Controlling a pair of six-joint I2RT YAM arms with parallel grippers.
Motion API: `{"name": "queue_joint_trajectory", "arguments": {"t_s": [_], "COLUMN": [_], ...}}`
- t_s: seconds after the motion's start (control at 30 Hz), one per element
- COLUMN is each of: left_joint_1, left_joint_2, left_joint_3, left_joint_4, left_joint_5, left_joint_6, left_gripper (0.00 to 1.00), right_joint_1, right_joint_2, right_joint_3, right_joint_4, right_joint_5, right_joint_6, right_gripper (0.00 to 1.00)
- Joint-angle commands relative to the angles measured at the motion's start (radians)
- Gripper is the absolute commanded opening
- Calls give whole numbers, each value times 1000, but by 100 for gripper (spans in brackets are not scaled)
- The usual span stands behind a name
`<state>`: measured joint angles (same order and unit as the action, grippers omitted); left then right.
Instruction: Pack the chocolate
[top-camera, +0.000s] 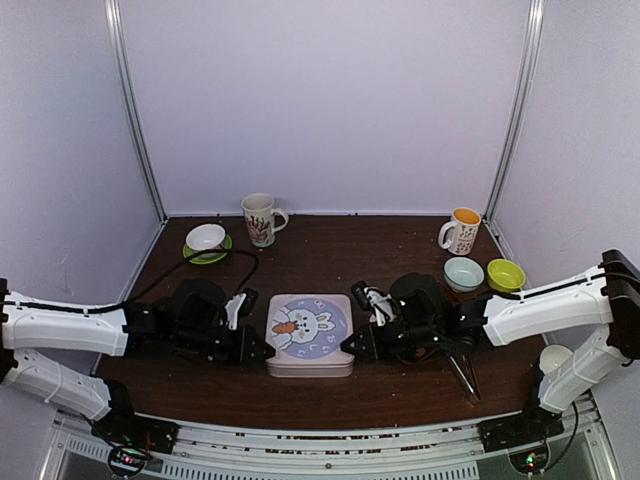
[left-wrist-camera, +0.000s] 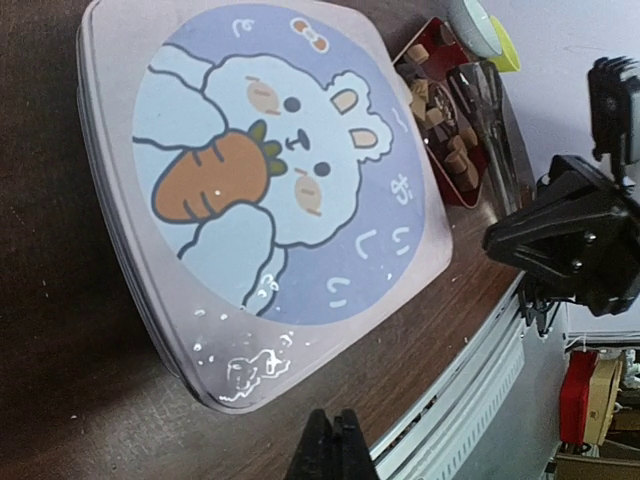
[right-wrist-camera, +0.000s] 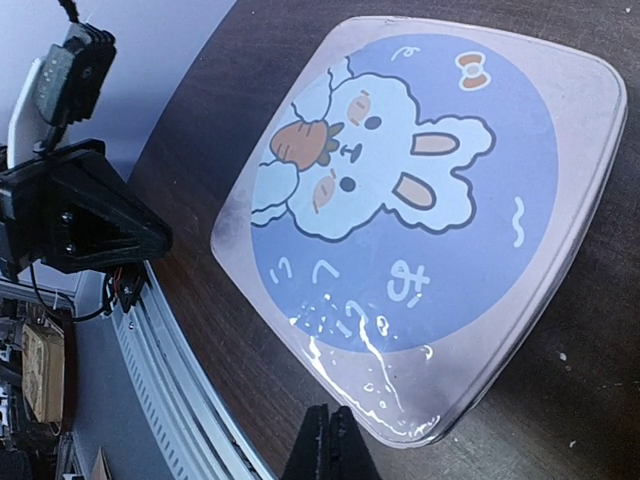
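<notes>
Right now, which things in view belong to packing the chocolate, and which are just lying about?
Job: chocolate in the red tray, rabbit tin, metal tongs.
Lying about: patterned mug, orange-lined mug, white bowl on green saucer, pale blue bowl, green bowl.

I can see the chocolate (left-wrist-camera: 440, 115) only from the left wrist: small dark brown and tan cubes, piled loosely in a shallow red tray (left-wrist-camera: 462, 195) beyond the lidded bunny tin (left-wrist-camera: 280, 180).

White arm shells (top-camera: 65, 327); black joints (top-camera: 150, 320); black wrist housings (top-camera: 200, 312).
</notes>
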<state>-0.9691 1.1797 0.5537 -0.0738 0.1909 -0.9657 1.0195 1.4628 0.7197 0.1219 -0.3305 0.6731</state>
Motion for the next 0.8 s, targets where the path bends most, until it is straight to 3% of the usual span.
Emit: {"name": "queue_joint_trajectory", "arguments": {"t_s": [0.0, 0.13, 0.27, 0.37, 0.5, 0.63, 0.77], "left_joint_1": [6, 9, 15, 15, 30, 134, 220], "left_joint_2": [-38, -1, 122, 141, 1, -73, -17], "left_joint_3": [3, -90, -186, -160, -104, -81, -24], "left_joint_4": [59, 163, 310, 270, 119, 107, 130], "left_joint_5": [-19, -34, -11, -2, -83, -20, 28], "left_joint_6": [20, -14, -52, -25, 20, 60, 138], "left_gripper": [0, 0, 0, 0, 0, 0, 0], "right_joint_1": [-5, -5, -6, -7, -22, -74, -139], "right_joint_2": [62, 129, 64, 13, -14, 9, 85], "right_joint_3": [-75, -101, -86, -40, 24, 74, 138], "right_joint_4": [35, 87, 67, -2, -74, -100, -119], "right_joint_5": [58, 55, 85, 111, 134, 124, 96], "right_joint_6": [-5, 15, 3, -40, -83, -103, -123], "right_gripper": [0, 0, 0, 0, 0, 0, 0]}}
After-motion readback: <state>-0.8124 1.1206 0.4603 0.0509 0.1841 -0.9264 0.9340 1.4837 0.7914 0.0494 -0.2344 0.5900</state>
